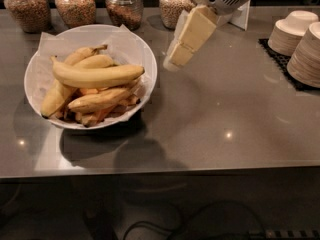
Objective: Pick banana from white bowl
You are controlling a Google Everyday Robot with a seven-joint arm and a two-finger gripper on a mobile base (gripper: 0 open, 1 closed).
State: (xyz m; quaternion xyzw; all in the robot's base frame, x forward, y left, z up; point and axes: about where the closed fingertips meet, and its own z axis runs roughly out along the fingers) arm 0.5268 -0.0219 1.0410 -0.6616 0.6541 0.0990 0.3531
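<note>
The long, smooth pale-yellow banana (95, 75) lies across the top of smaller, bruised bananas (97, 101) in the wide, paper-lined white bowl (153, 84) on the grey countertop (225, 114). The cream-coloured gripper (175, 59) hovers just right of the bowl, holding nothing; whether it is spread or closed cannot be told. Glass jars of brown grains (75, 4) stand behind.

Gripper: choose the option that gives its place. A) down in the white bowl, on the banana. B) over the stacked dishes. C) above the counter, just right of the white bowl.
C: the gripper hangs over the counter beside the right rim of the white bowl, clear of the banana.
</note>
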